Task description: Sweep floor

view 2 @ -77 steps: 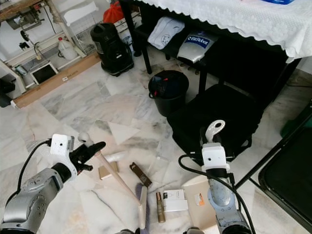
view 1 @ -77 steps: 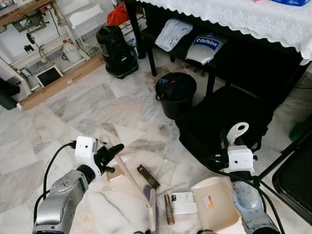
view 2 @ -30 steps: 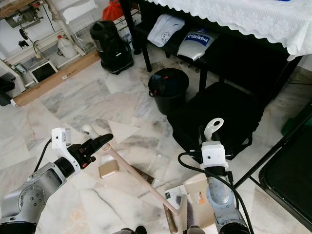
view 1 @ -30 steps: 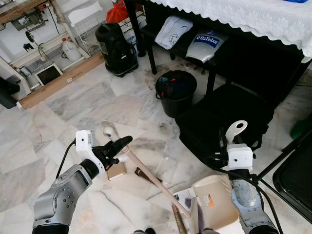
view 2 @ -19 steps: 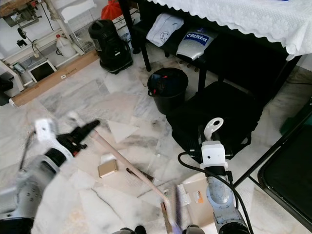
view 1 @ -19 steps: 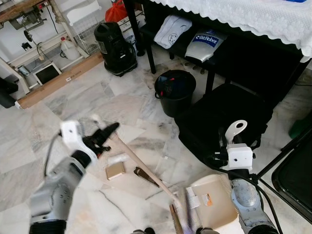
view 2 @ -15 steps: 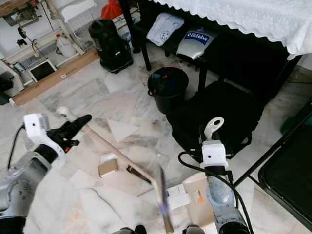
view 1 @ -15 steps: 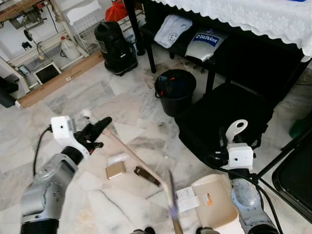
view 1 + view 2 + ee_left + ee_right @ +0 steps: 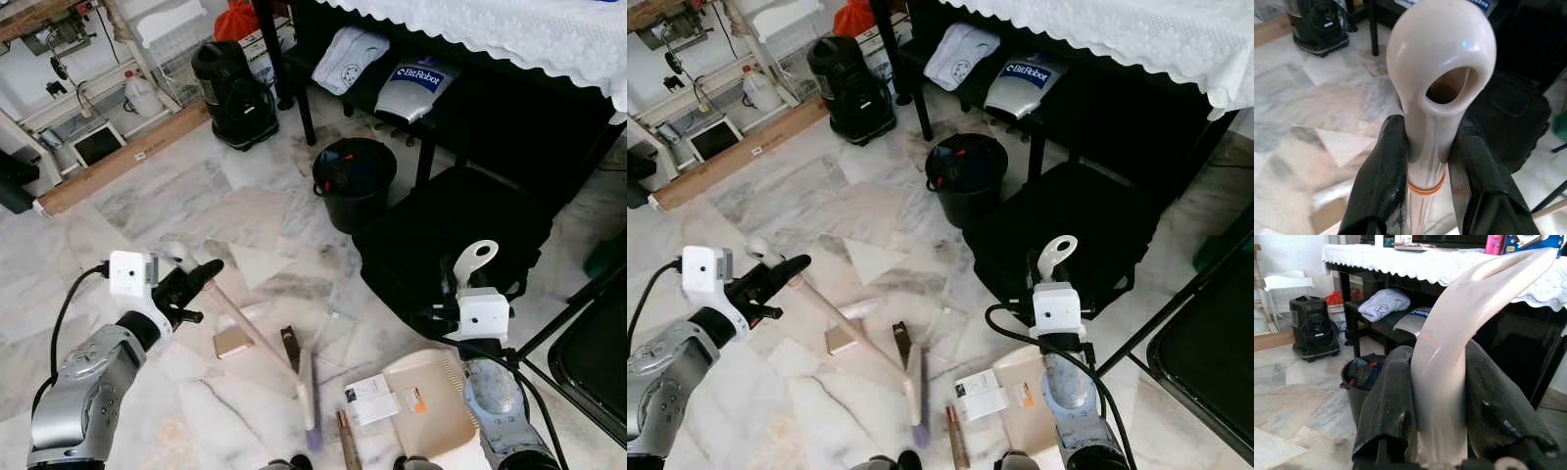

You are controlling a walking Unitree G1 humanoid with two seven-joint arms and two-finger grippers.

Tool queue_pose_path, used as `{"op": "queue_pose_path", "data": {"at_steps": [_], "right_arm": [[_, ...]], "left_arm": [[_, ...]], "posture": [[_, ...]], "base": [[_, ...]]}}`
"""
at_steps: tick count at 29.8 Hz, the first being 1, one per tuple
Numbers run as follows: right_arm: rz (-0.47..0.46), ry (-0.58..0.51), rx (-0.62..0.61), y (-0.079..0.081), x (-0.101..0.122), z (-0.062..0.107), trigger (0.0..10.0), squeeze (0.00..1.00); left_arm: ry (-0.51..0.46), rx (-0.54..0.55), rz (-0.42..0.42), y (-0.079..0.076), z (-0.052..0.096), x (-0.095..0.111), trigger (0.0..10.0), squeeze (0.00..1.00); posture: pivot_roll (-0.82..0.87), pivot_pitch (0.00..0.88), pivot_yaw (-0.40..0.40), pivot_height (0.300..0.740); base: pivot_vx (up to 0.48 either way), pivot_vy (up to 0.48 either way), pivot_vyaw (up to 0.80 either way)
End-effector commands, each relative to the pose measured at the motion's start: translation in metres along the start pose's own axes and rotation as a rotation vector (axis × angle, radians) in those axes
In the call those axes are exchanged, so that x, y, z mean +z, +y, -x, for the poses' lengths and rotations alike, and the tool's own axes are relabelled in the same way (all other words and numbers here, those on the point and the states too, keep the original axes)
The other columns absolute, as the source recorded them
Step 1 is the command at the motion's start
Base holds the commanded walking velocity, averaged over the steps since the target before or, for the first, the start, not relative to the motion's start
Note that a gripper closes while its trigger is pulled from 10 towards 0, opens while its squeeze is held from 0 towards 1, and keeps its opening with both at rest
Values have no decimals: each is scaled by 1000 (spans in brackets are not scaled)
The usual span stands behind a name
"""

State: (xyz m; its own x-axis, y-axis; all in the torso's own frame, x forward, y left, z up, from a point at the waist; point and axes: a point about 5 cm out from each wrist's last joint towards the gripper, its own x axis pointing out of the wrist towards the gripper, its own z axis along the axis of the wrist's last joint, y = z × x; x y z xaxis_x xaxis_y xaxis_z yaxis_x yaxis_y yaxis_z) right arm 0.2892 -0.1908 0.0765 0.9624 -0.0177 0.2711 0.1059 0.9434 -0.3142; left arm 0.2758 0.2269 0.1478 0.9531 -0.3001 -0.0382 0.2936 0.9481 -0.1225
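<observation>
Left gripper [image 9: 196,277] out ahead on the robot's left, high over the marble floor [image 9: 176,201]. Its fingers [image 9: 1382,181] pinch the neck of a cream broom [image 9: 253,338] just below the looped handle end; the wrist view shows both fingers pressed against the shaft, an orange ring just beneath them. The shaft runs diagonally down toward the robot's feet, and the brush head [image 9: 309,392] is down at the floor, lying roughly fore-and-aft.

Right gripper [image 9: 1054,290] raised on the robot's right, fingers [image 9: 1388,401] clamped on either side of the pale curved handle of a dustpan [image 9: 431,406]. The pan's tray sits low in front of the robot, to the right of the brush head.

Litter on the floor: a small tan box [image 9: 231,341] left of the shaft, a dark brown wrapper [image 9: 290,348] just beside the brush head, a white paper card [image 9: 370,399] touching the dustpan's left edge, and a slim brown tube [image 9: 346,441] near the bottom edge.

Further off: black bin [image 9: 353,184], black bag [image 9: 460,240] beside it, a black vacuum canister [image 9: 233,93], and a dark surface with a white lace cloth [image 9: 509,34].
</observation>
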Motion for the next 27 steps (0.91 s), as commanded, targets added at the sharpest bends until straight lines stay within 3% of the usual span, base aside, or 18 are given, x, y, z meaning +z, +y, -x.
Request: {"op": "queue_pose_path", "data": {"at_steps": [1,8,9,15,20,25,27], "right_arm": [[-28,94,18,11,-15,15,10000,0],[-30,95,19,12,-15,14,10000,0],[-30,97,21,12,-15,14,10000,0],[-29,100,20,12,-15,13,10000,0],[-27,99,15,11,-16,13,10000,0],[-23,97,9,8,-16,14,10000,0],[-22,99,8,7,-17,14,10000,0]], "left_arm": [[-18,45,-53,16,13,8,10000,0],[-52,133,-123,30,20,21,10000,0],[-24,101,-151,28,19,19,10000,0],[14,-2,-100,10,10,8,10000,0],[2,-7,-80,3,3,2,10000,0],[-119,16,-108,-1,-2,26,10000,0],[-76,-33,-117,-6,-3,25,10000,0]], "posture": [[23,211,211,740],[37,206,211,740],[38,206,211,740],[32,204,212,740],[25,203,213,740],[22,203,213,740],[28,202,213,740]], "base": [[0,0,0],[0,0,0],[0,0,0],[0,0,0],[0,0,0],[0,0,0],[0,0,0]]}}
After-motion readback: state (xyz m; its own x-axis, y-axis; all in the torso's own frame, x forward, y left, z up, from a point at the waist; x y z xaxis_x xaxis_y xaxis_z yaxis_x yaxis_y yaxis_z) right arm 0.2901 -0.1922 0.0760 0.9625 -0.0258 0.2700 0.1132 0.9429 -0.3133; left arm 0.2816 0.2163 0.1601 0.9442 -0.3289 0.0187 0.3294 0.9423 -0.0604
